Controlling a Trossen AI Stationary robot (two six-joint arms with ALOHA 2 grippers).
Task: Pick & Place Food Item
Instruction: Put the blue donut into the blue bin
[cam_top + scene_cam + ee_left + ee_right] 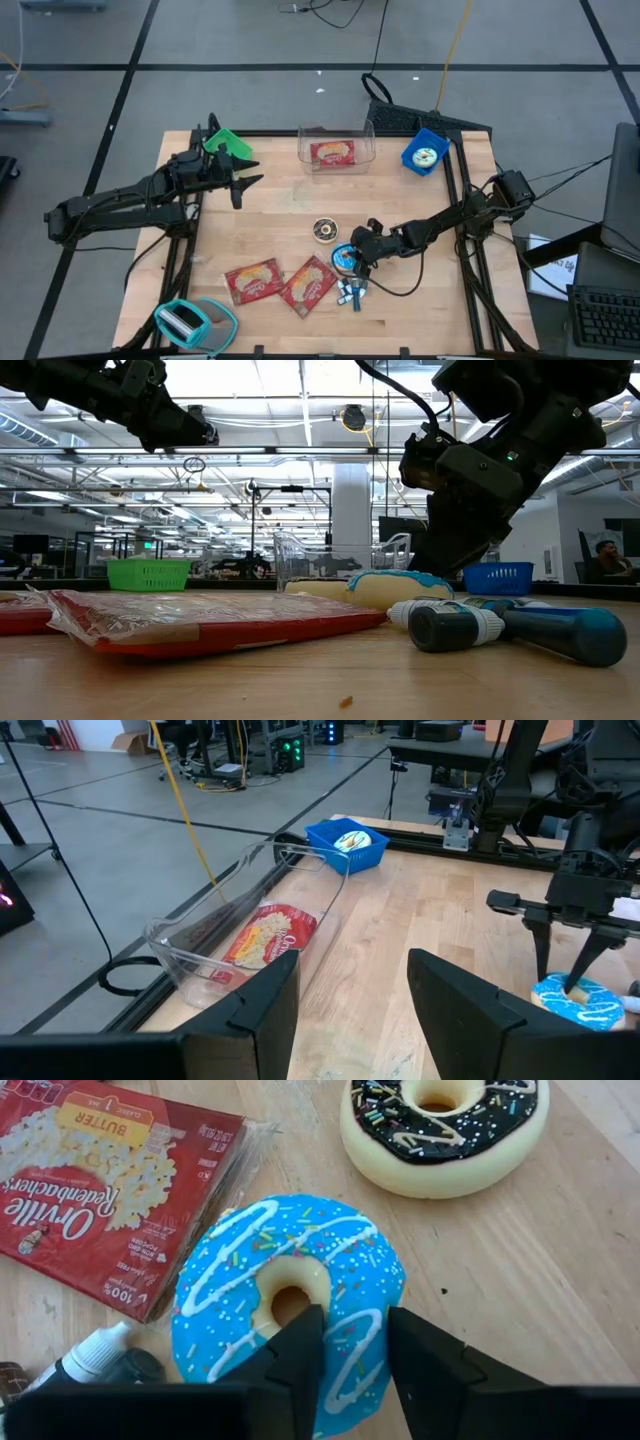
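The blue doughnut [288, 1305] lies flat on the bench [420, 300], just right of centre. We judge it light, slightly yielding and smooth-glazed, best taken across the ring wall, one finger in the hole and one outside. The right fingers [355, 1355] straddle that wall at the doughnut's 3 o'clock, narrowly parted; whether they press it we cannot tell. At its 12 o'clock lies a chocolate doughnut [445, 1125], at its 8 o'clock a popcorn packet [110, 1175], at its 7 o'clock a small bottle [90, 1355]. The left fingers [240, 170] wait open and empty at the bench's 10 o'clock. A clear bin [336, 148] stands at 12 o'clock.
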